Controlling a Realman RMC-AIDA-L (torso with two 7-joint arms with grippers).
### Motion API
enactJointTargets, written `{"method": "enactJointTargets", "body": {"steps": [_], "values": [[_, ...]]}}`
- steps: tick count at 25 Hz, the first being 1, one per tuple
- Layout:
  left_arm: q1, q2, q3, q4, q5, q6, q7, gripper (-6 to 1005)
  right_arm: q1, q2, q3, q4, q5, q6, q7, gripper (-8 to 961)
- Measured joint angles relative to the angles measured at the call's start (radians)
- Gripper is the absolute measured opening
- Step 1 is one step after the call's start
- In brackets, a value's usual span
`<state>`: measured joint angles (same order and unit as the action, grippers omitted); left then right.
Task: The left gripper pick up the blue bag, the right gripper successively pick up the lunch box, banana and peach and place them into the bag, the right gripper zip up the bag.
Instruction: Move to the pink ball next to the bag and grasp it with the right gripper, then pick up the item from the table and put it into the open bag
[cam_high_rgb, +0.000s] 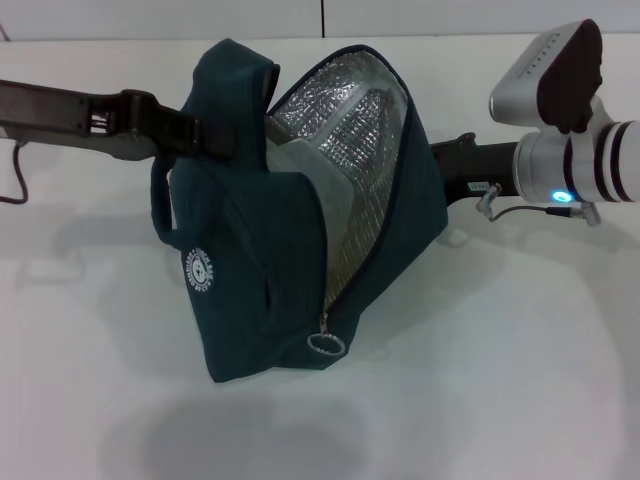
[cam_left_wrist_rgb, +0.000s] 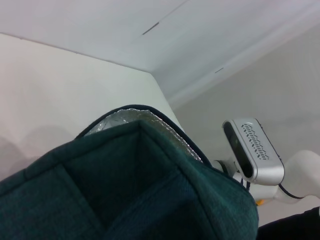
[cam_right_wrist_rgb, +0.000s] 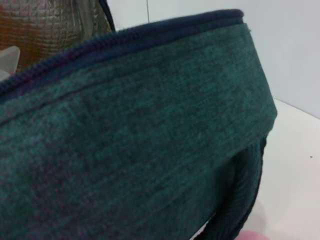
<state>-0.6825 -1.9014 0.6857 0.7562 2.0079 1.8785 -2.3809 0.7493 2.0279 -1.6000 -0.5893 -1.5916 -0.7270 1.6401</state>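
The blue bag (cam_high_rgb: 270, 260) hangs above the white table, held at its top left by my left gripper (cam_high_rgb: 203, 135), which is shut on the fabric. The bag's mouth is unzipped and shows the silver lining (cam_high_rgb: 350, 120). A pale clear shape, the lunch box (cam_high_rgb: 300, 165), lies inside. The zipper ring pull (cam_high_rgb: 325, 343) hangs at the front. My right gripper (cam_high_rgb: 452, 168) is against the bag's right side, mostly hidden behind it. The bag covers the lower part of the left wrist view (cam_left_wrist_rgb: 125, 190) and fills most of the right wrist view (cam_right_wrist_rgb: 140, 135). A pink sliver, perhaps the peach (cam_right_wrist_rgb: 250, 235), shows low in the right wrist view. The banana is out of view.
The white table (cam_high_rgb: 500, 380) spreads under the bag, with the bag's shadow on it. A white wall stands behind. My right arm's silver wrist housing (cam_high_rgb: 550, 70) sits at the upper right and also shows in the left wrist view (cam_left_wrist_rgb: 252, 150).
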Motion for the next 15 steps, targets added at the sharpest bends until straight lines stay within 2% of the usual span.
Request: {"method": "enactJointTargets", "body": {"steps": [1,6,11,15], "values": [[0.001,0.0,0.0,0.0,0.0,0.001,0.001,34,-0.002,0.0,0.0,-0.003,0.0,-0.002,0.0,628],[0.002,0.0,0.0,0.0,0.0,0.002,0.002,34,-0.003,0.0,0.0,-0.005,0.0,-0.005,-0.001,390],[0.007,0.002,0.0,0.0,-0.001,0.002,0.002,34,-0.018,0.0,0.002,-0.019,0.0,0.003,0.001,328],[0.017,0.005,0.0,0.0,-0.012,0.002,0.0,34,-0.093,-0.004,0.025,-0.115,0.0,0.062,0.008,290]]}}
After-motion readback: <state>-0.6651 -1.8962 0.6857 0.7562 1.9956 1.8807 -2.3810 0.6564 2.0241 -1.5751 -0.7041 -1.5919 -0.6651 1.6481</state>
